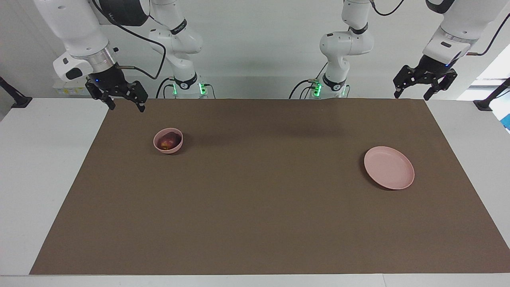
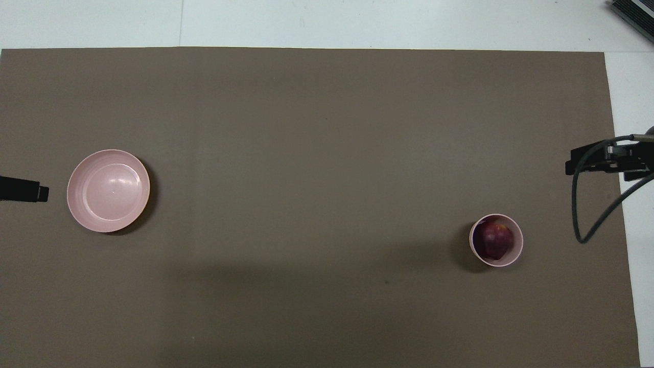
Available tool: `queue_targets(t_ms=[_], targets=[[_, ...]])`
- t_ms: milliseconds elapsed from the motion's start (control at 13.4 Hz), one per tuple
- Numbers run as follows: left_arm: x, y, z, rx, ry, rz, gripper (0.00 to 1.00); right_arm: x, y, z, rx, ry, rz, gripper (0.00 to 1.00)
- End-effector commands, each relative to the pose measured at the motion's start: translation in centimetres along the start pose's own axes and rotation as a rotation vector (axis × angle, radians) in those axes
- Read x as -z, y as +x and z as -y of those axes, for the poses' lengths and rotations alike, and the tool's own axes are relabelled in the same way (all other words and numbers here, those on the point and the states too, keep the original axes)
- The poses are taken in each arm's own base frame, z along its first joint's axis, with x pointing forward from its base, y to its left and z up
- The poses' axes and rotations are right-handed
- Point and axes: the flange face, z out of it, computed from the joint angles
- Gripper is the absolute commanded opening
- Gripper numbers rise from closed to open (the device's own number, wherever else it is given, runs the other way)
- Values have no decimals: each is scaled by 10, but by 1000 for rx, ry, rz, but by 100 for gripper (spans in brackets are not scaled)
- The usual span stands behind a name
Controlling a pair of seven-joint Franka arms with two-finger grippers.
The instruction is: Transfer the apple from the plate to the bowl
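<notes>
The dark red apple [image 1: 169, 141] lies inside the small deep pink bowl [image 1: 178, 144], toward the right arm's end of the brown mat; both also show in the overhead view, the apple [image 2: 494, 240] in the bowl [image 2: 516, 250]. The flat pink plate [image 1: 389, 167] sits bare toward the left arm's end, a little farther from the robots than the bowl, and shows in the overhead view [image 2: 108, 190] too. My right gripper [image 1: 127, 107] hangs open and empty above the mat's corner near its base. My left gripper [image 1: 411, 96] hangs open and empty above the mat's corner at its end.
The brown mat [image 1: 255, 207] covers most of the white table [image 1: 44, 167]. Black camera stands [image 1: 16, 99] sit at the table's corners near the robots. A cable [image 2: 587, 204] loops down from the right arm over the mat's edge.
</notes>
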Motion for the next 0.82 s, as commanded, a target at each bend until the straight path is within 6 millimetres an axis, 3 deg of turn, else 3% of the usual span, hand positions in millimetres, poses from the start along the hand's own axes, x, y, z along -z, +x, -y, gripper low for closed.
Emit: queue_targets(t_ms=[0, 745], targets=[[6, -1, 0, -4, 8, 5, 100, 4, 0, 3, 29, 0, 2, 100], [6, -1, 0, -4, 8, 6, 100, 4, 1, 5, 59, -2, -11, 100]])
